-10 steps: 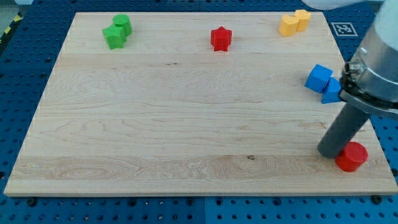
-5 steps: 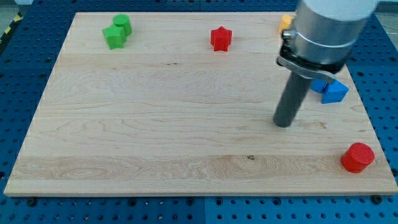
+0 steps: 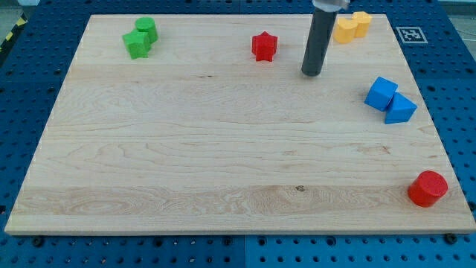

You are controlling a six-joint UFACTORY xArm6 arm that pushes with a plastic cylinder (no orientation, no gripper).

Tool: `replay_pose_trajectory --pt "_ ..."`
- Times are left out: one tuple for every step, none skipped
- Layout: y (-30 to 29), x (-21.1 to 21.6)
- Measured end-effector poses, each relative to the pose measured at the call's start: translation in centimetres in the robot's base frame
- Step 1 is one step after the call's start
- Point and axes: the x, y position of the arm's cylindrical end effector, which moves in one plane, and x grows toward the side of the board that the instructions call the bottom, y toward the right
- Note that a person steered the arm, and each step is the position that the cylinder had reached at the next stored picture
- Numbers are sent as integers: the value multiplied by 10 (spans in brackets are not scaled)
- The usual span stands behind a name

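My tip (image 3: 312, 73) rests on the wooden board (image 3: 186, 149) near the view's top, touching no block. The red star block (image 3: 263, 46) is nearest, a short way up and to the left of it. Two yellow blocks (image 3: 351, 27) sit close together up and to the right of the tip. To the right and lower down lie a blue cube (image 3: 381, 94) and a blue wedge-like block (image 3: 401, 109), touching each other. A red cylinder (image 3: 428, 187) stands near the board's bottom right corner.
Two green blocks (image 3: 140, 38) sit together at the board's top left. A fiducial marker (image 3: 411, 34) lies off the board at the top right. Blue perforated table surface (image 3: 22, 97) surrounds the board.
My tip has travelled from beside the red cylinder at bottom right up and leftward to the top middle. The red cylinder ended slightly further right. Other blocks stayed put.
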Motion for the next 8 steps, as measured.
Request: replay_pose_trajectory --pt "0 -39" --pt "-2 -66" --pt "-36 -84" --pt "-47 -78" --pt "-47 -48" --pt "-47 -28" --pt "-60 -46" --pt "-76 -59"
